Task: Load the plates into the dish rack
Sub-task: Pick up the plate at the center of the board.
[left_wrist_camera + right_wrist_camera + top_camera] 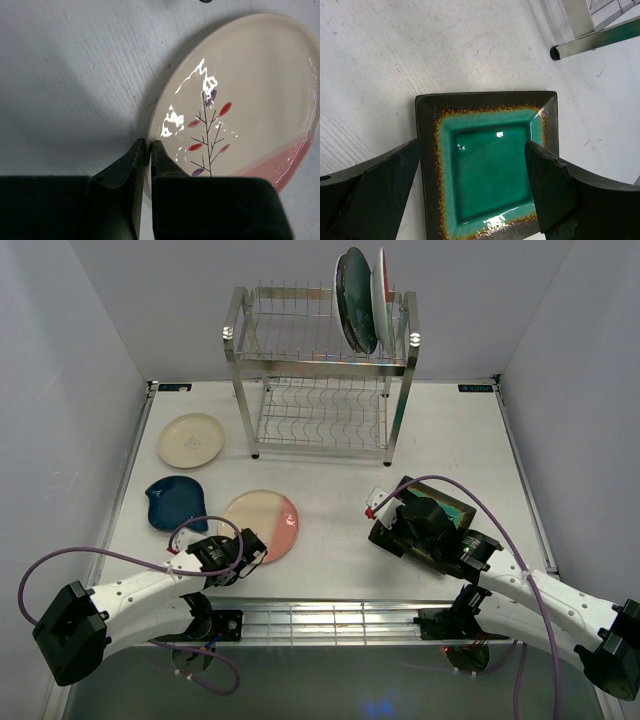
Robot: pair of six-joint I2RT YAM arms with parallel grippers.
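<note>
Over on the left, the left end effector [148,145] has its fingers pinched almost together on the near rim of the pink-and-cream plate [250,100]. One finger sits over the lip and one outside it. I'd guess that's because a plate lying flat on the counter [330,490] offers no other hold. Beyond it to its left lie the dark blue plate [175,502] and the cream plate [190,440].

Far ahead stands the dish rack [320,370], with the dark teal plate [355,300] and a white plate [381,285] upright in its top slots.

The right end effector [472,150] hangs with its fingers wide apart, gripping nothing. The square green plate [490,170] lies directly beneath it, too wide for the fingers to close across its sides.
</note>
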